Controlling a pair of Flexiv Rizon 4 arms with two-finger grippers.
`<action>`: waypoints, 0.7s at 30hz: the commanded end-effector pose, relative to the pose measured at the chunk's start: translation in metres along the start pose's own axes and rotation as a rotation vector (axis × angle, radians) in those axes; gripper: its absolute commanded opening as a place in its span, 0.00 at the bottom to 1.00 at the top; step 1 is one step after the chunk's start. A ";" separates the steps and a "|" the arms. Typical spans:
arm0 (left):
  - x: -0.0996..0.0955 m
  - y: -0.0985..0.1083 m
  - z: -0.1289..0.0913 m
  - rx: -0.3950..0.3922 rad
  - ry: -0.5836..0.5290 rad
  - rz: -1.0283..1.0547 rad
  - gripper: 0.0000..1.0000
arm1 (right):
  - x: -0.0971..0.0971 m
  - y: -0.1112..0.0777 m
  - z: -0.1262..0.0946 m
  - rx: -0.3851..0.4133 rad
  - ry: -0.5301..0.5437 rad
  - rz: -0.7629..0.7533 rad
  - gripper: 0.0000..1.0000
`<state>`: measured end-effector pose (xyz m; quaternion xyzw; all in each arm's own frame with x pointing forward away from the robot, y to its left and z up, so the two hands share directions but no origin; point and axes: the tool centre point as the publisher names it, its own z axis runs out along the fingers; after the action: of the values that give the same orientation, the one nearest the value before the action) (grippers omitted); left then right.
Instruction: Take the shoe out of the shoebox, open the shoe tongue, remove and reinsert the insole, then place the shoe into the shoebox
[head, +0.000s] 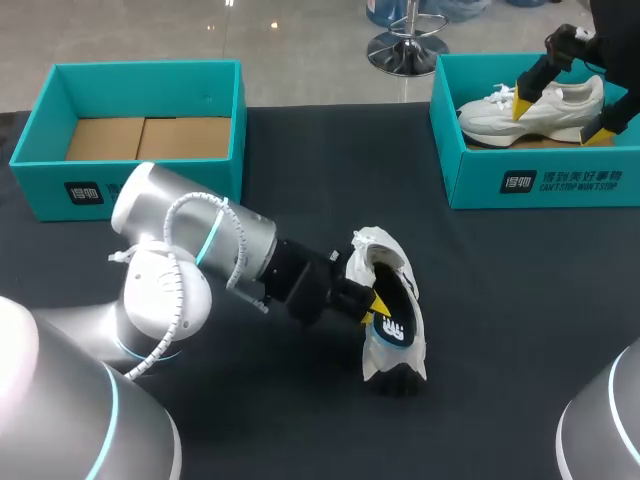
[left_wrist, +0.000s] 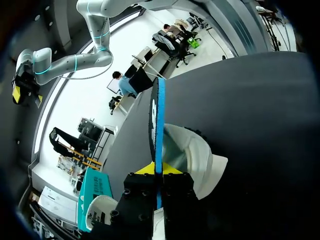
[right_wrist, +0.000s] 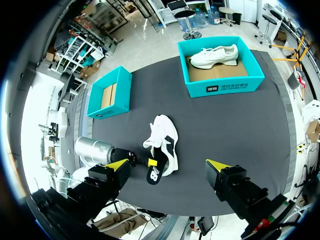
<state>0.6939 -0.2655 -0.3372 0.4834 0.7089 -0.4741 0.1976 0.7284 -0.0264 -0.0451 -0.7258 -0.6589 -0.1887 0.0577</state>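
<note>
A white shoe (head: 378, 248) stands on its sole in the middle of the black table. Its black insole (head: 394, 328), with a blue and white logo, sticks out of the opening. My left gripper (head: 374, 303) is shut on the insole at the shoe's mouth. In the left wrist view the insole (left_wrist: 156, 125) stands edge-on between the yellow tips of the gripper (left_wrist: 159, 170), with the shoe (left_wrist: 197, 155) just ahead. My right gripper (right_wrist: 167, 166) hangs open high above the table, over the shoe (right_wrist: 162, 132) and insole (right_wrist: 154, 173). In the head view it (head: 565, 115) shows at the back right.
An empty teal shoebox (head: 140, 70) with a cardboard floor stands at the back left. A second teal shoebox (head: 540, 185) at the back right holds another white shoe (head: 495, 118). Black table surface (head: 520, 300) lies bare to the right of the shoe.
</note>
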 end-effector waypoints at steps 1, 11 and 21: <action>-0.001 0.002 0.001 -0.020 0.006 0.017 0.00 | 0.001 0.003 0.000 0.005 -0.003 0.001 1.00; -0.004 0.023 -0.001 -0.072 -0.004 0.072 0.00 | 0.001 0.003 0.000 0.005 -0.003 0.001 1.00; 0.000 0.029 0.000 -0.105 -0.001 0.062 0.23 | 0.001 0.003 0.000 0.005 -0.003 0.001 1.00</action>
<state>0.7205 -0.2611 -0.3493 0.4945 0.7167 -0.4316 0.2358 0.7284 -0.0264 -0.0451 -0.7259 -0.6589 -0.1886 0.0578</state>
